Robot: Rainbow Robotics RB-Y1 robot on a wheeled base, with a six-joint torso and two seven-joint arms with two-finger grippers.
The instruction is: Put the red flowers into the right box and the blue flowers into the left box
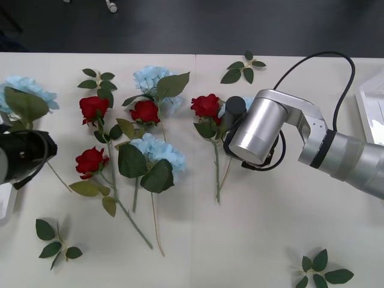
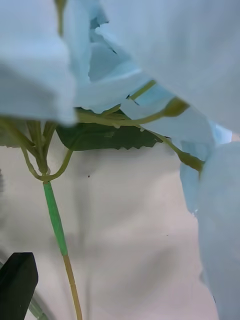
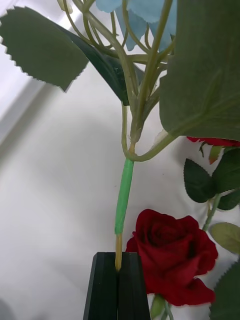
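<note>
My left gripper (image 3: 118,272) is shut on the thin stem of a blue flower (image 3: 140,10); in the front view this pale bloom (image 1: 24,93) hangs at the far left, above the left arm's black wrist. My right gripper (image 1: 232,114) sits low over another blue flower (image 1: 247,103) beside a red flower (image 1: 206,106). One of its black fingers (image 2: 17,282) stands at the corner, beside that flower's stem (image 2: 55,225), touching nothing. Three more red flowers (image 1: 94,108) (image 1: 144,111) (image 1: 90,162) and two blue flowers (image 1: 153,78) (image 1: 161,151) lie mid-table. The right box (image 1: 372,102) and left box (image 1: 5,204) show at the edges.
Loose green leaf sprigs lie at the back right (image 1: 243,69), front left (image 1: 54,240) and front right (image 1: 321,270). Stems and leaves of the flowers cross each other in the middle. The table's near right part is bare but for the sprig.
</note>
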